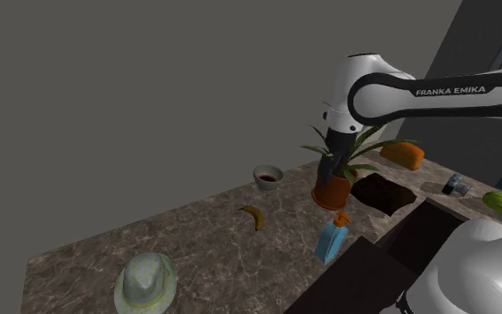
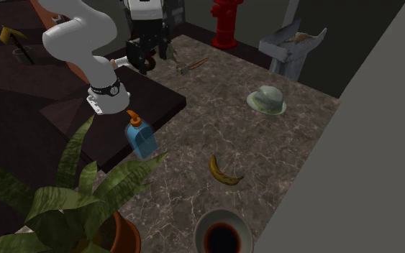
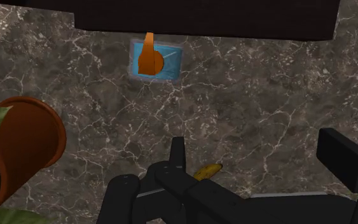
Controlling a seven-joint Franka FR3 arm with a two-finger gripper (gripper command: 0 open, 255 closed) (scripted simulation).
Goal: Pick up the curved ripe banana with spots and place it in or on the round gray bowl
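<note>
Yellow and brown-flecked, the banana (image 1: 254, 217) lay on the marbled desk (image 1: 195, 254) near the bowl (image 1: 268, 176) but apart from it, untouched, while the arm's jaws hung wide and empty above, farther from the bowl, so seemingly pickup and placing were both yet to do.
</note>
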